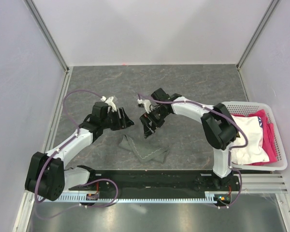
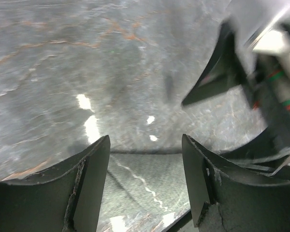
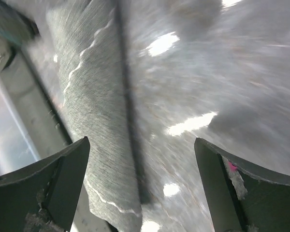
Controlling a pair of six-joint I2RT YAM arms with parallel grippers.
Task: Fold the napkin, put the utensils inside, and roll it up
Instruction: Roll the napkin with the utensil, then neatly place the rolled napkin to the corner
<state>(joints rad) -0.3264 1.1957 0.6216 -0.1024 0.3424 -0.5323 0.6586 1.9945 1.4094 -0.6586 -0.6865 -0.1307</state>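
One dark grey soft cloth napkin (image 1: 144, 151) lies bunched in a long, wrinkled strip close to the near edge of the dark, stone-look table (image 1: 193, 82), about halfway along it. Just past its left end hangs the left gripper (image 1: 127, 121), its fingers spread apart with nothing between them. Just past its middle hangs the right gripper (image 1: 148, 129), spread very wide and holding nothing too. By the table's right edge sits a white plastic basket (image 1: 246, 104) with white and pink fabrics (image 1: 253, 137) inside.
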